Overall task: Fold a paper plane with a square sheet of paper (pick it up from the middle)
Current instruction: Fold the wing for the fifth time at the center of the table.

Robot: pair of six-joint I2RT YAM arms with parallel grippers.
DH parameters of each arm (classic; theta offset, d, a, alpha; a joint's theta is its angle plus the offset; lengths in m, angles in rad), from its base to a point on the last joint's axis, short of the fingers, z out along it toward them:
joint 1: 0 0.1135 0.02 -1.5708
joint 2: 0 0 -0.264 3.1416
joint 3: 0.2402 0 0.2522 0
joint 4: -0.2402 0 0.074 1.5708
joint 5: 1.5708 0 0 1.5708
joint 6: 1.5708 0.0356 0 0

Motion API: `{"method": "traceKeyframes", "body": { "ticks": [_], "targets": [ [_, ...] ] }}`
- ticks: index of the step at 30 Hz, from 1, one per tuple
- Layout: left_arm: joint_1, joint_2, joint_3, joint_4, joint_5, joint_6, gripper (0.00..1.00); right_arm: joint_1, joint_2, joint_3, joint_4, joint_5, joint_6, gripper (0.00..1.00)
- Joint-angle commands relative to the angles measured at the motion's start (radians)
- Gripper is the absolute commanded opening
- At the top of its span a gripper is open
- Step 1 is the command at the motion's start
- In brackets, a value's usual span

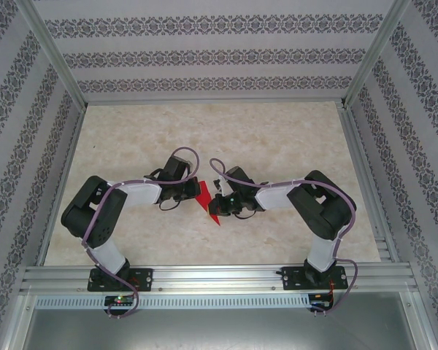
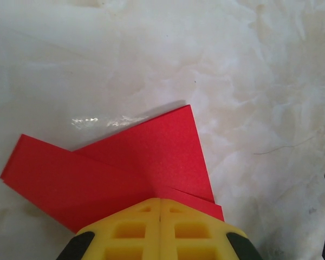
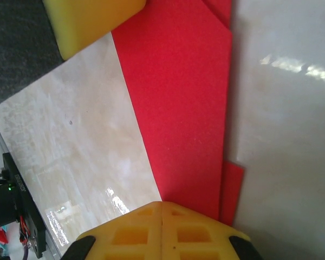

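Since left gripper and right gripper were each clamped on square sheet of paper, opposing pulls risked tear or skewed folds.

Bright, diffuse overhead lighting. Glare streaks mark the glossy table; the red paper casts a thin shadow.

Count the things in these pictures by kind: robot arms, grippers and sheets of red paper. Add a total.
Robot arms: 2, the left arm and the right arm
Grippers: 2, the left gripper and the right gripper, both shut on the paper
Sheets: 1, the red paper
Total: 5
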Motion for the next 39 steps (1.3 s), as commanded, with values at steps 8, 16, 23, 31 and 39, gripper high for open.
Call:
{"method": "traceKeyframes", "body": {
  "ticks": [8,16,23,31,39],
  "targets": [
    [-0.003,0.065,-0.012,0.026,-0.031,0.017,0.0,0.032,-0.052,0.041,-0.155,0.086,-0.062,0.06],
    [-0.003,0.082,-0.017,0.027,-0.034,0.024,0.0,0.033,0.032,0.142,-0.176,0.108,-0.091,0.06],
    [-0.003,0.089,-0.017,0.026,-0.03,0.028,0.0,0.021,0.063,0.181,-0.158,0.109,-0.089,0.06],
    [-0.003,0.094,-0.015,0.017,-0.041,0.02,0.0,0.01,0.074,0.171,-0.168,0.097,-0.101,0.06],
    [-0.003,0.111,-0.004,-0.02,-0.087,0.009,0.0,0.035,-0.022,-0.009,-0.182,0.068,-0.118,0.05]
  ]
}}
